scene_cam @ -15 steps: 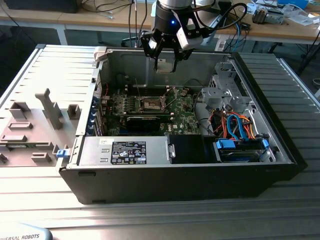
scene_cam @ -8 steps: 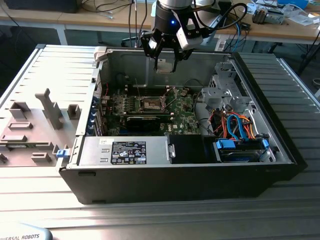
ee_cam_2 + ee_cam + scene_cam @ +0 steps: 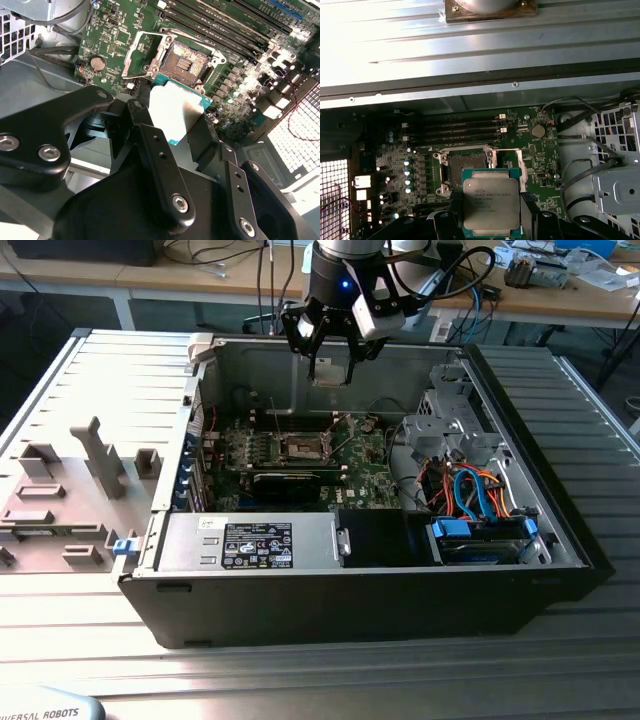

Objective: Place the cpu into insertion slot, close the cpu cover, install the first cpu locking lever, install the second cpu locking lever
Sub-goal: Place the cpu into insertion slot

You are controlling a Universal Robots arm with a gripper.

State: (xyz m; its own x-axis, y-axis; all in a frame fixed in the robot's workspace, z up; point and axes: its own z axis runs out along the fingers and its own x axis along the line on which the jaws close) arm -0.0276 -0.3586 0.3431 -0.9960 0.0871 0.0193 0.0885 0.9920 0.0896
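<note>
On a ribbed metal table (image 3: 60, 640) lay an open computer case (image 3: 330, 615); the gripper (image 3: 333, 368) pinched the cpu (image 3: 491, 202) above the insertion slot (image 3: 467, 167), cpu cover (image 3: 131, 55) swung open beside it, cables (image 3: 480, 490) well apart.

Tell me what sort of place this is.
Probably a robotics lab or test bench: an opened PC case sits on a slatted metal table, grey fixtures stand at the exterior view's left, and cable-strewn wooden desks stand behind. The gripper holds the cpu over the motherboard.
</note>
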